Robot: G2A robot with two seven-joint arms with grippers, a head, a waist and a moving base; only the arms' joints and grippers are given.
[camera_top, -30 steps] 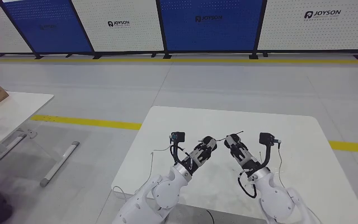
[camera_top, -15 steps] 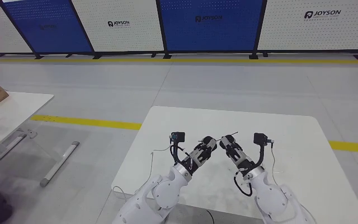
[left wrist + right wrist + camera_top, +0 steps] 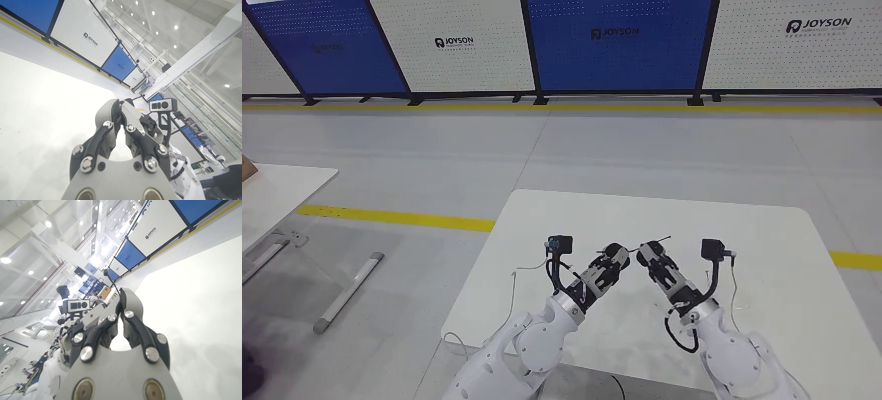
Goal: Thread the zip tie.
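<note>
On the white worktop [image 3: 572, 215], the two arms meet just below the middle of the top view, their tips almost touching. The right gripper [image 3: 120, 297] is clenched on a thin black zip tie [image 3: 111, 281]. In its wrist view the strap rises out of the pinched fingertips toward the upper left, and its small square head is at the free end. From above, the zip tie [image 3: 660, 241] shows as a fine dark line slanting up and right from the right gripper [image 3: 646, 252]. The left gripper [image 3: 120, 107] also has its fingers pressed together. Whether it pinches any part of the strap cannot be told. From above, the left gripper [image 3: 613, 253] sits just left of the right one.
</note>
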